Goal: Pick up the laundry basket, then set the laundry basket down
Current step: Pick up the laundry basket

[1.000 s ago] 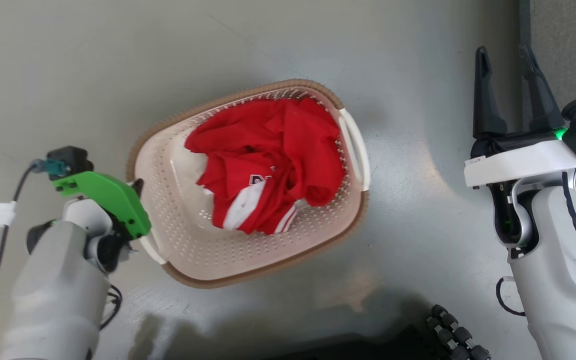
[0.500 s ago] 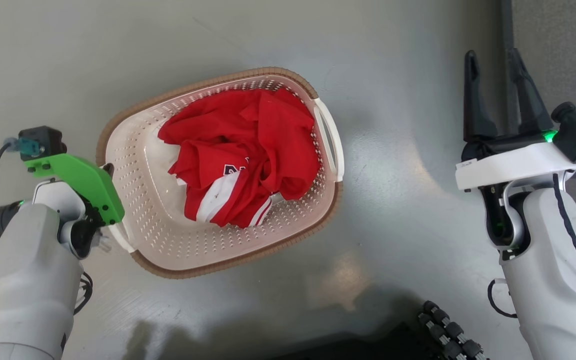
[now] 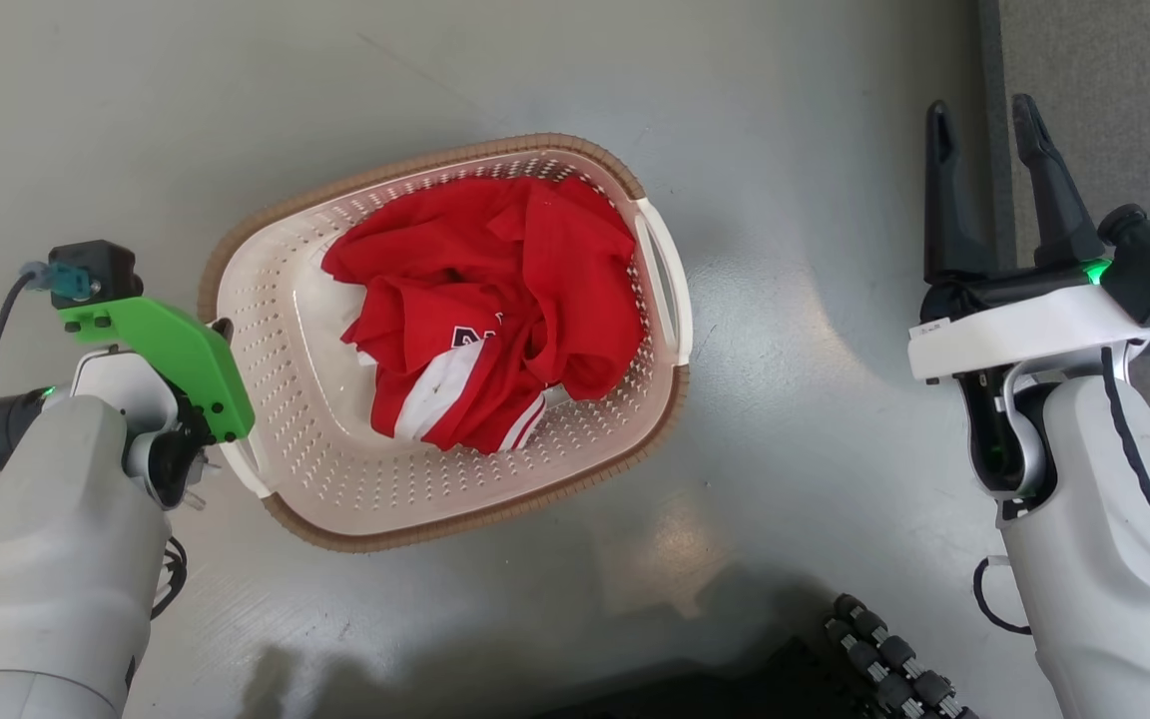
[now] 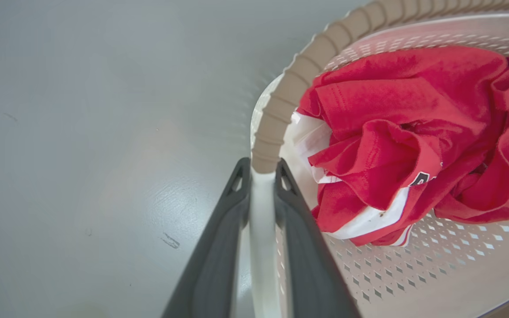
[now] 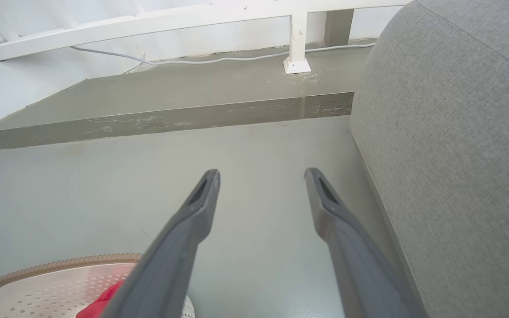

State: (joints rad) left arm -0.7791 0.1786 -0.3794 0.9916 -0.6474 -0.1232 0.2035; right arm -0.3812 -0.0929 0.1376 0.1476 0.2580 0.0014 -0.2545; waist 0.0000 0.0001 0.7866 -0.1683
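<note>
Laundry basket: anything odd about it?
The laundry basket is held on one side only: the fingers of the left gripper pinch one white handle, while the right gripper is open, clear of the other handle. Red shirt crumpled inside; nothing spilled.

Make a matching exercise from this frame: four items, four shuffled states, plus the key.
Items
1. left gripper
2. right gripper
3. red jersey
4. right-side handle

States
A. crumpled inside the laundry basket
B. open, holding nothing, apart from the basket
C. white, nothing gripping it
D. shut on the left-side handle

Pairs: 1-D, 2-B, 3-A, 4-C
</note>
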